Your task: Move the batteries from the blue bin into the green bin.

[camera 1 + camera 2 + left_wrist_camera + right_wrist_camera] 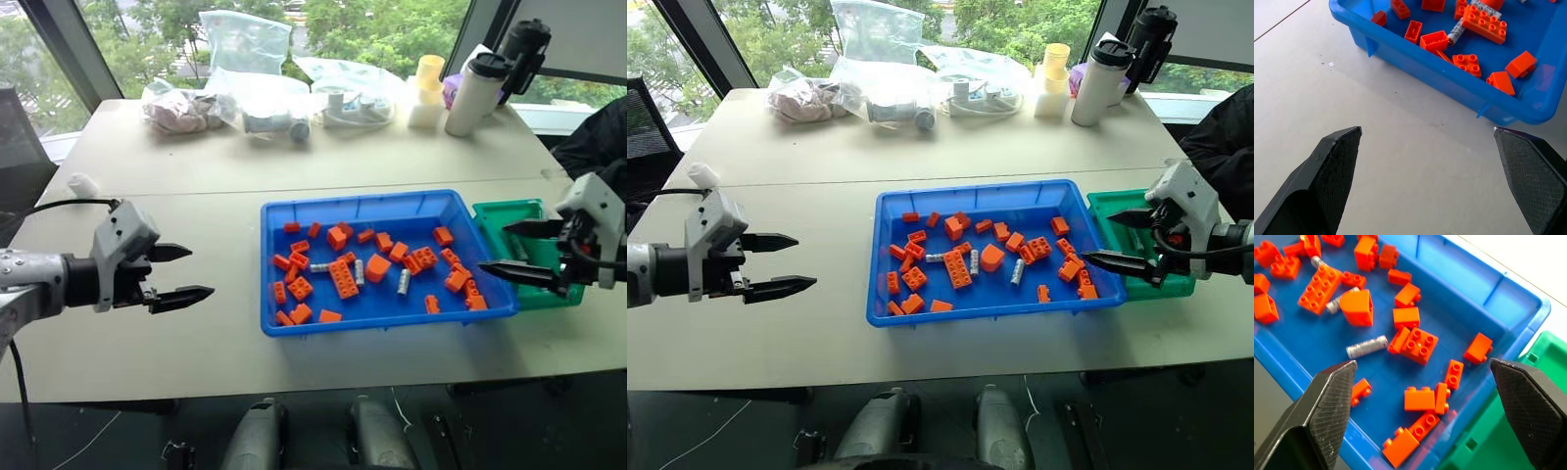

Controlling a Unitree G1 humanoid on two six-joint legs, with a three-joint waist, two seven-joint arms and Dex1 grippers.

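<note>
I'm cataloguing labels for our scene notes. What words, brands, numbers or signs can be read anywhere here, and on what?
None can be read.
The batteries show a grey speckled wrap, too blurred to read.
The orange bricks, blue bin and green bin bear no visible text.
The bags and flasks at the table's far edge show no legible print.

Plastic bags (245, 44), tumblers (475, 93) and orange bricks (343, 279) on table (147, 343).
</note>
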